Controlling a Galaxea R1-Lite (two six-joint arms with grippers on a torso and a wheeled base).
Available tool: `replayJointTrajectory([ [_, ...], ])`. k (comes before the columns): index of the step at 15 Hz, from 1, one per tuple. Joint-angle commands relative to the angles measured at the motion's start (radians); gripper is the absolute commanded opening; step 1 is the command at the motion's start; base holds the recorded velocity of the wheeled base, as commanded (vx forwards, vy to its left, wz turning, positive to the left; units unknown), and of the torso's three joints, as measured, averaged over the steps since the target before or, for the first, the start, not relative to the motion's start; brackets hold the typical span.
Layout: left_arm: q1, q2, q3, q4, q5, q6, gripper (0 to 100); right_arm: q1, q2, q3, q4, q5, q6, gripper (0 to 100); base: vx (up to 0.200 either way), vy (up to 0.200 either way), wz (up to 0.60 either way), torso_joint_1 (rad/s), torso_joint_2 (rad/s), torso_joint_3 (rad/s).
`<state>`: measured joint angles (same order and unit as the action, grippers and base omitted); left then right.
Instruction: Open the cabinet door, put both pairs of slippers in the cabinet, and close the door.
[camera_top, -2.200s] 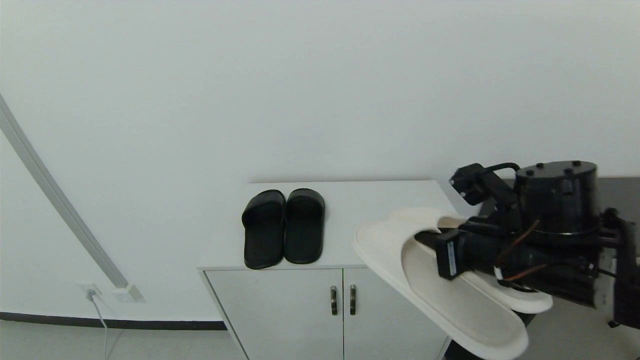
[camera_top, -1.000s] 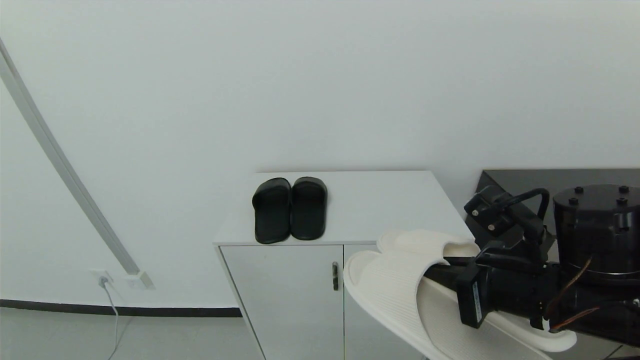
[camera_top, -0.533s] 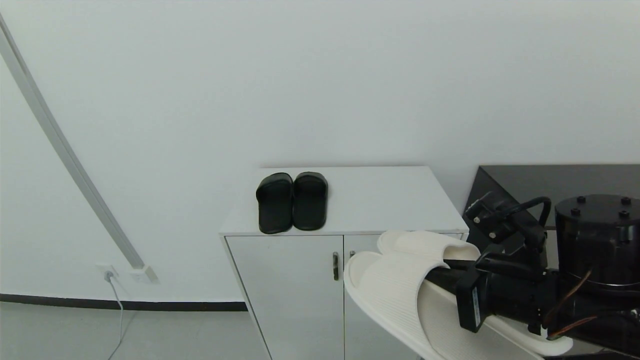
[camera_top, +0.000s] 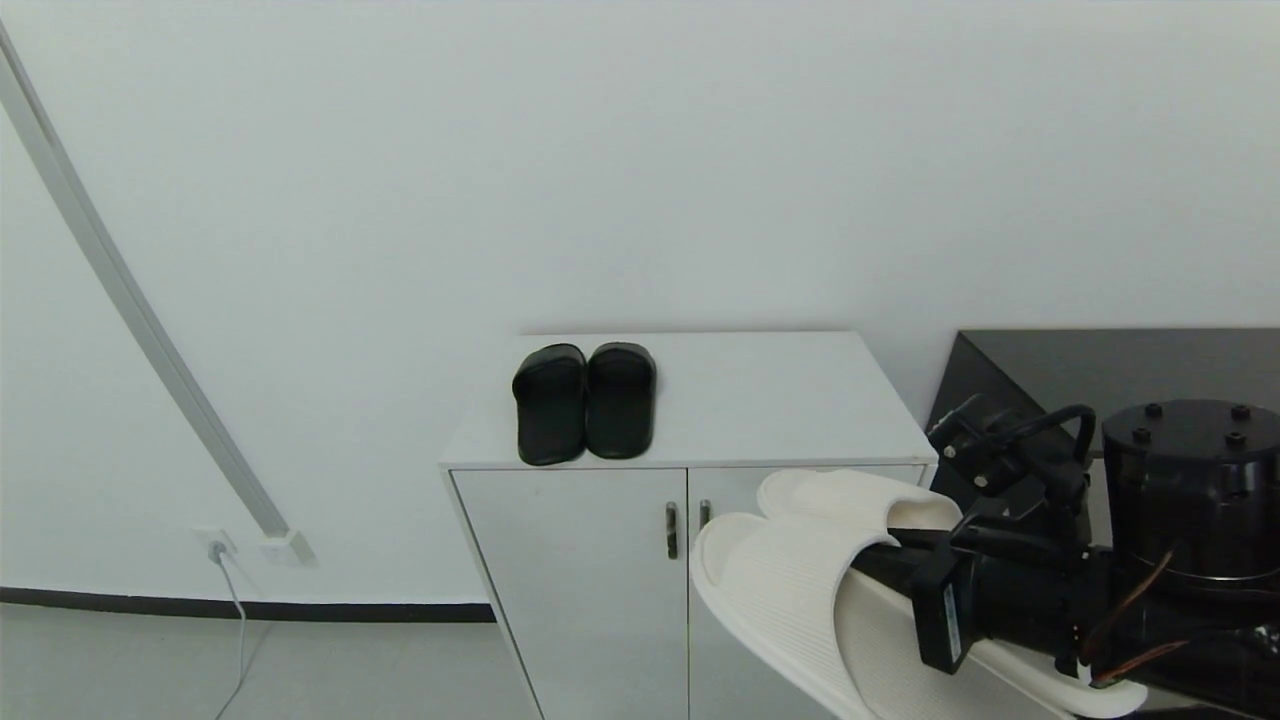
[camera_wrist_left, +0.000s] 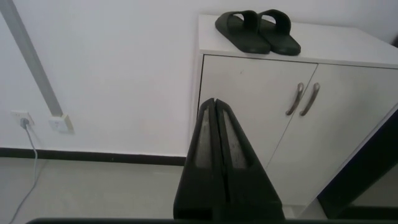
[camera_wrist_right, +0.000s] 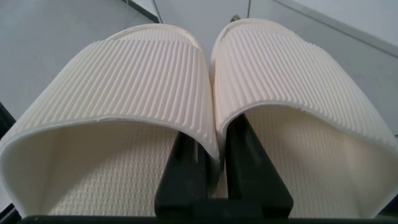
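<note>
A pair of black slippers (camera_top: 585, 400) (camera_wrist_left: 258, 31) lies side by side on top of the white cabinet (camera_top: 760, 400), toward its left side. Both cabinet doors are closed, and their two handles (camera_top: 688, 525) (camera_wrist_left: 302, 99) meet at the middle. My right gripper (camera_top: 878, 560) (camera_wrist_right: 214, 165) is shut on the pair of white ribbed slippers (camera_top: 790, 580) (camera_wrist_right: 205, 81), pinching their inner walls together. It holds them in the air in front of the right door. My left gripper (camera_wrist_left: 214, 106) is shut on nothing, low and off the cabinet's left front.
A dark tabletop (camera_top: 1110, 360) stands against the wall right of the cabinet. A grey conduit (camera_top: 130, 300) runs slantwise down the wall to a socket with a cable (camera_top: 215, 552) (camera_wrist_left: 23, 119). Bare floor (camera_top: 250, 670) lies left of the cabinet.
The head view has shifted, so the cabinet looks smaller and farther off. My right gripper with the white slippers now sits lower against it, before the right door instead of the top's corner.
</note>
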<state>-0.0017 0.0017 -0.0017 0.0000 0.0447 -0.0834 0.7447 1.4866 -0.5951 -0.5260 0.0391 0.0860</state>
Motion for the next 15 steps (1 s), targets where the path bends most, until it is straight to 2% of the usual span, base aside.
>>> replayJointTrajectory([
  [1,0.0,0.0,0.0,0.0,0.0,-0.002,0,0.001,0.015,0.001,0.0,0.001,0.0,0,0.0,0.0,0.0,-0.134,0.32,0.159],
  [7,0.0,0.0,0.0,0.0,-0.003,-0.002,0,0.005,0.008,0.018,-0.008,-0.001,-0.002,0,0.0,0.0,0.0,-0.175,0.4,0.225],
  [8,0.0,0.0,0.0,0.0,-0.003,-0.002,100,0.007,0.008,0.029,-0.019,-0.001,-0.003,0,0.0,0.0,0.0,-0.217,0.53,0.29],
  [15,0.0,0.0,0.0,0.0,-0.003,-0.002,100,0.018,0.017,0.052,-0.06,-0.001,-0.025,0,0.0,0.0,0.0,-0.226,0.54,0.321],
])
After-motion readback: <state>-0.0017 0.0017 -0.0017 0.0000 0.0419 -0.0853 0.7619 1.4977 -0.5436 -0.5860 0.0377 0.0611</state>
